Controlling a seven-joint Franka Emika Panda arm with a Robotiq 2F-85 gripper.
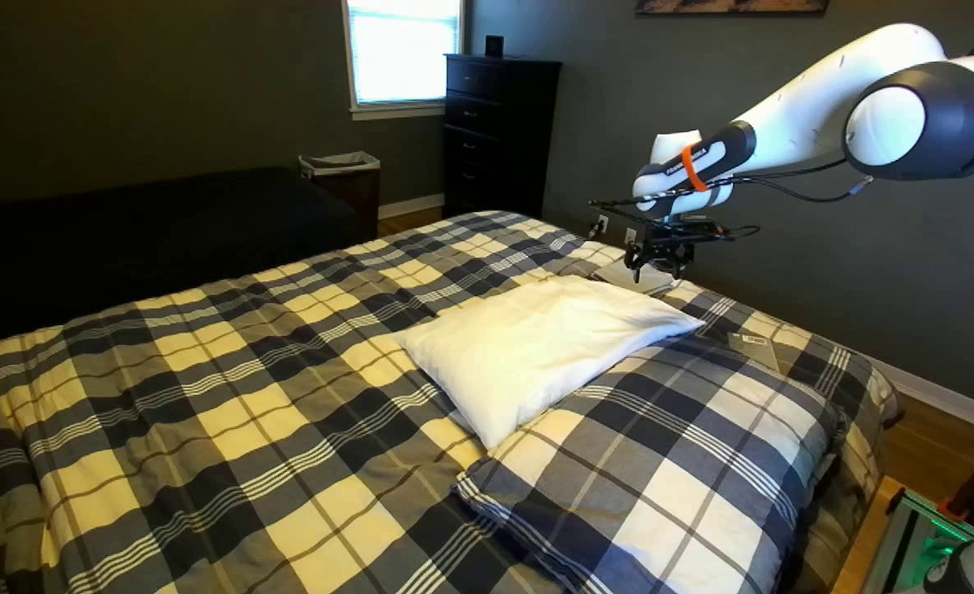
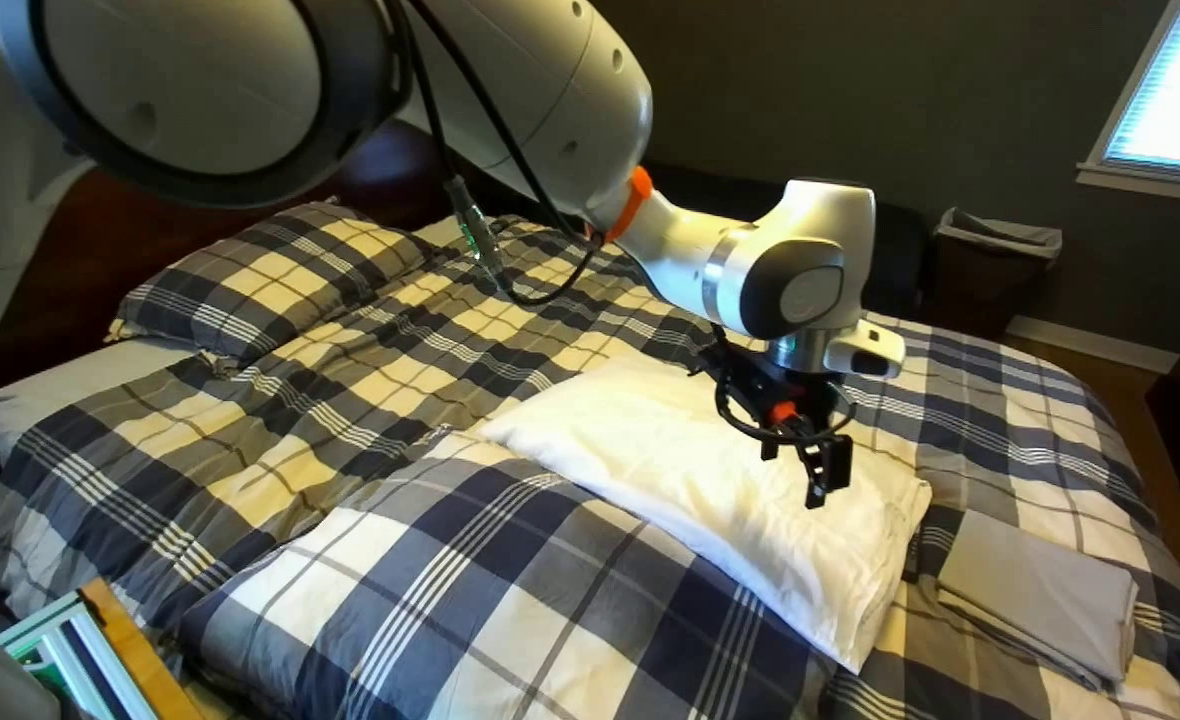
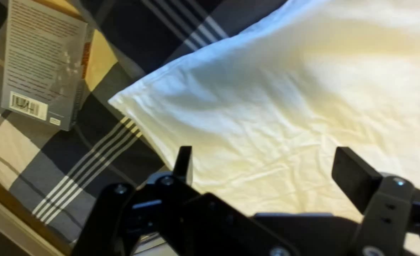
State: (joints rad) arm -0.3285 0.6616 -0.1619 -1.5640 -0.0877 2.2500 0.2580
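Gripper point(image 3: 265, 165) hangs above the white pillow point(image 3: 295, 117), jaws spread pretty wide. There's a book point(image 3: 42, 67) lying barcode-up near the pillow's corner, on the plaid bedding point(image 1: 248, 412).

A plain white pillow point(image 1: 549, 346) lies on its broad side on a plaid bedspread point(image 1: 264, 421), lower than my parted pincer point(image 3: 267, 165). It is roughly rectangular and softly plump, with shallow creases across its cloth and corners drawn to points. One long edge runs right along a plaid pillow point(image 1: 669, 462). In my wrist view its white cloth spreads behind the pincer's gap, one pointed corner showing toward the left, the edge tinged blue.
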